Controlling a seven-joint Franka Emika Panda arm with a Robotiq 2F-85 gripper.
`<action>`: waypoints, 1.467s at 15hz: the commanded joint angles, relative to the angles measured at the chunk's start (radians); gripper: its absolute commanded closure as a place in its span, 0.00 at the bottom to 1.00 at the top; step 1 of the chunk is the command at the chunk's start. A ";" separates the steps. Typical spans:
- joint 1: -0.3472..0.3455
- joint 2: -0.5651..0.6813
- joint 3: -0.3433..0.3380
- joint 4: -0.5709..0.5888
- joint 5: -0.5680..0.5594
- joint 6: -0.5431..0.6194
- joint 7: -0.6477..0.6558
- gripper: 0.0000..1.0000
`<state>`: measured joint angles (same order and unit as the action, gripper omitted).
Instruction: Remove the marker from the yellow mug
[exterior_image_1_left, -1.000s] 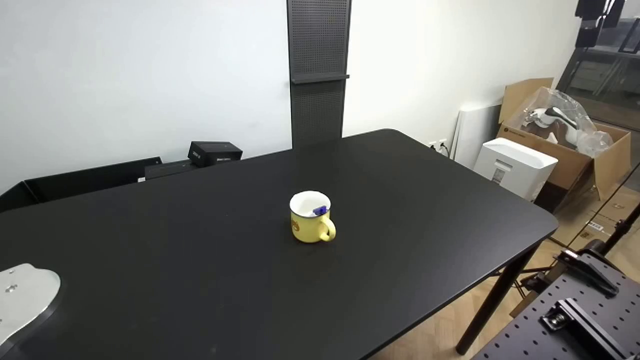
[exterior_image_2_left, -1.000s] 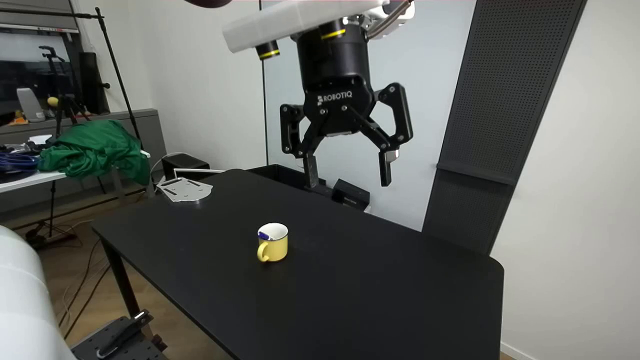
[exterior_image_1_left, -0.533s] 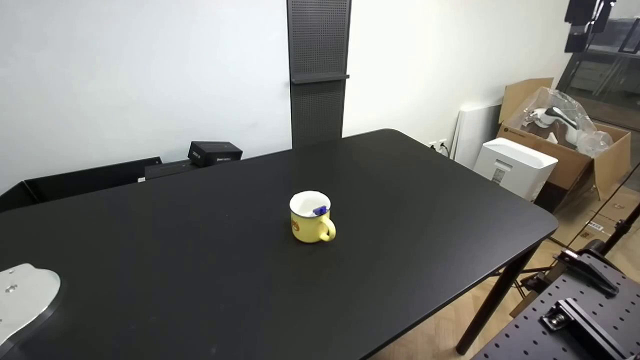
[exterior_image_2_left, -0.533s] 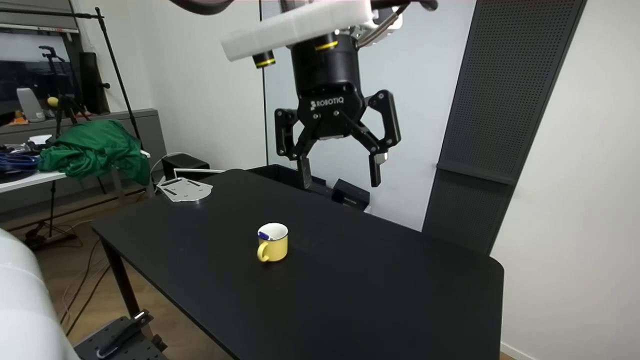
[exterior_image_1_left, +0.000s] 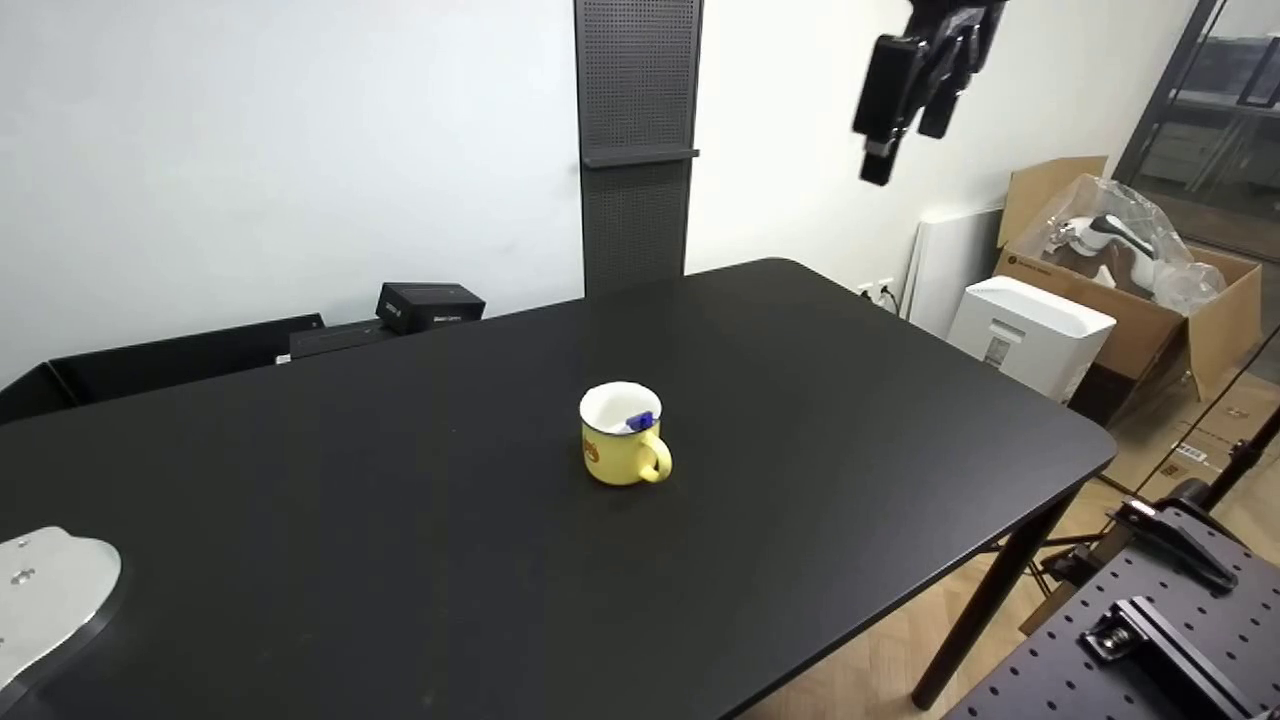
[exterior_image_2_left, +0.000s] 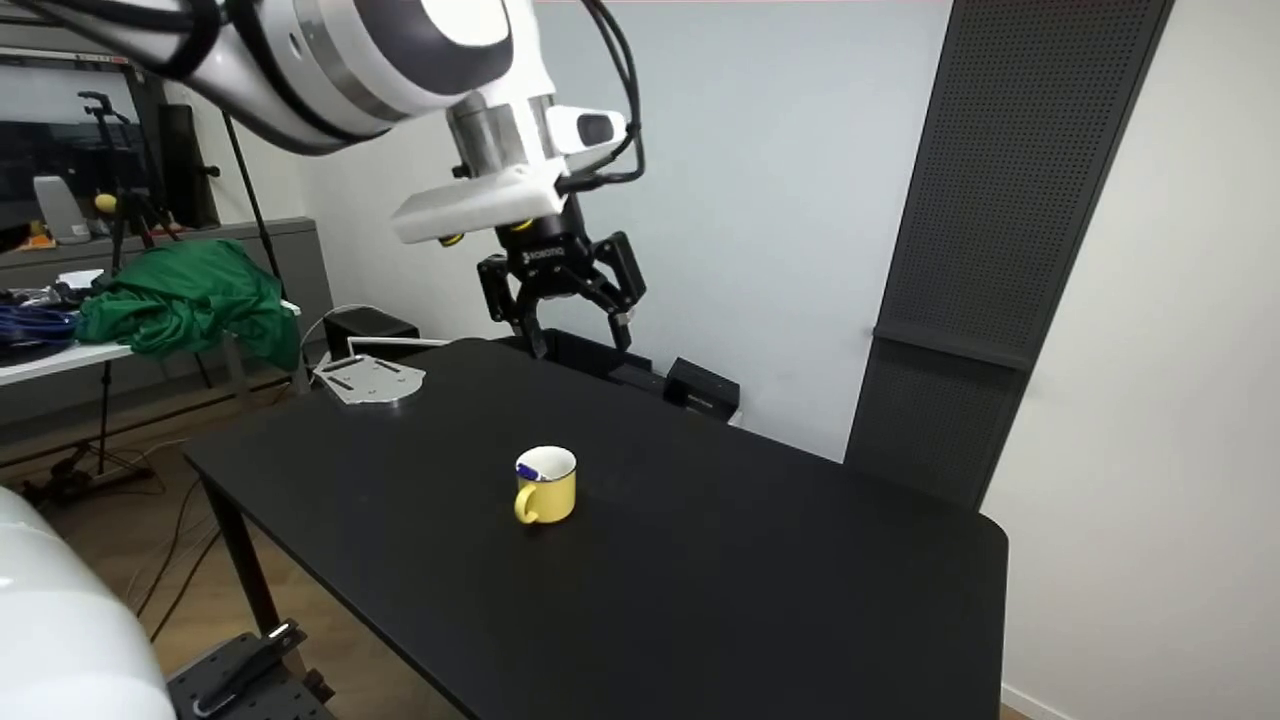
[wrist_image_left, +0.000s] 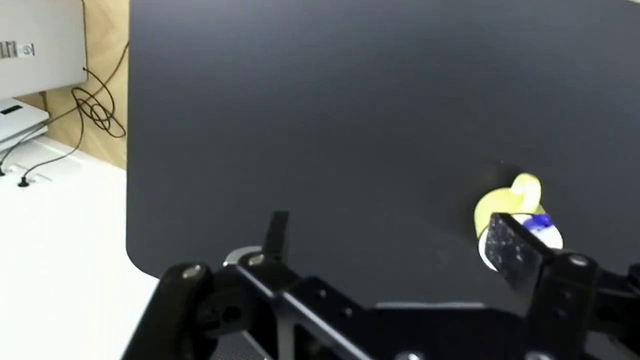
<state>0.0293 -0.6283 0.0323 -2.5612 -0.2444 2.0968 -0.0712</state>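
- Gripper (exterior_image_2_left: 580, 346) is hanging in the air on the white arm (exterior_image_2_left: 400, 70), its two fingers spreading wide with a big gap between them. It's hovering well apart from the yellow mug (exterior_image_2_left: 552, 500).
- Marker (exterior_image_1_left: 640, 421) is showing a dark blue cap plus a bit of pale barrel. It's leaning inside the mug, cap end resting up by the rim on the handle side, and the mug's wall is hiding the rest.
- Mug's standing upright on the black table (exterior_image_2_left: 760, 570), showing off a white inside, a dark line around the rim and a little orange-brown print on its side.
- Wrist view: one finger (wrist_image_left: 512, 250) is covering part of the mug's opening, though the blue cap is peeking out next to it.
- Silver metal plate (exterior_image_2_left: 370, 380) is lying near the table's edge, well apart from the mug.
- Black box (exterior_image_1_left: 430, 305) is sitting just past the table, and a dark perforated panel (exterior_image_1_left: 640, 220) is standing at the white wall (exterior_image_1_left: 280, 150).
- Open cardboard box (exterior_image_1_left: 1145, 325) is holding something white in clear plastic, with a white boxy unit (exterior_image_1_left: 1030, 335) standing just beside it.
- Green cloth (exterior_image_2_left: 190, 300) is draping over a white side table (exterior_image_2_left: 60, 365).
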 joint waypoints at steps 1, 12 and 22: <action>0.037 0.051 0.108 -0.038 0.050 0.117 0.182 0.00; 0.043 0.064 0.194 -0.058 -0.006 0.193 0.290 0.00; -0.092 0.354 0.352 -0.043 -0.207 0.553 0.649 0.00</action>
<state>-0.0145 -0.3632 0.3127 -2.6233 -0.3680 2.5931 0.4481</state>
